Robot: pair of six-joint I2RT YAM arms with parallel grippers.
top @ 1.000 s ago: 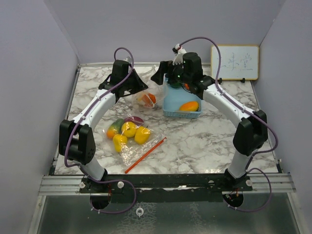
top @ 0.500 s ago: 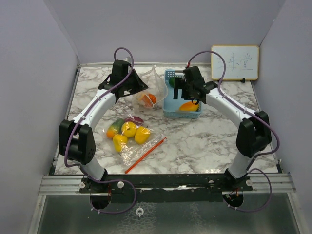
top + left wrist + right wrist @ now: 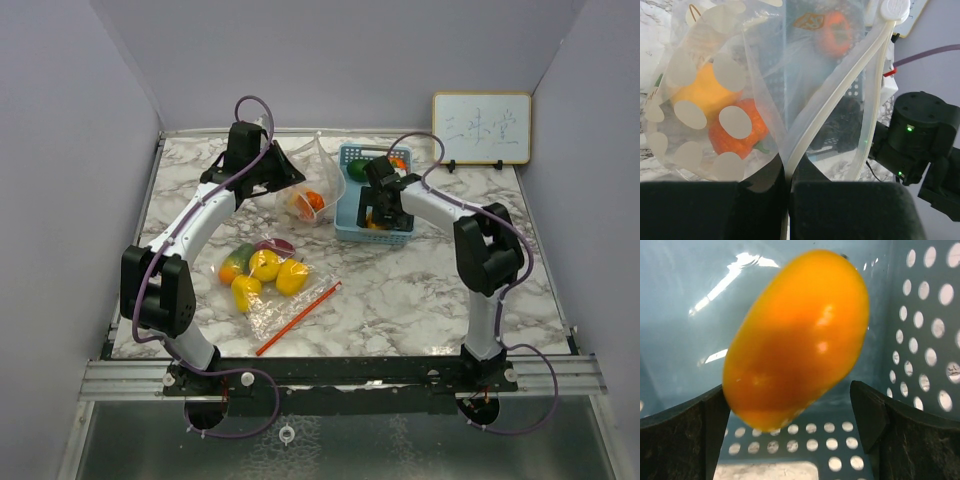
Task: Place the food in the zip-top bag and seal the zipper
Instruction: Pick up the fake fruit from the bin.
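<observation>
My left gripper is shut on the zipper rim of a clear zip-top bag and holds its mouth open above the table. An orange toy pepper and a yellow fruit lie inside it. My right gripper is open, low inside the light blue basket. Its fingers stand on either side of an orange-yellow toy fruit, not closed on it. A green fruit and an orange one sit at the basket's far end.
A second clear bag lies flat on the marble table at front left, with yellow, green and purple toy food in it and a red strip at its edge. A whiteboard stands at the back right.
My right arm has swung forward and down, and its gripper has dropped into the basket around the orange-yellow fruit. My left gripper still holds the bag in the same place.
</observation>
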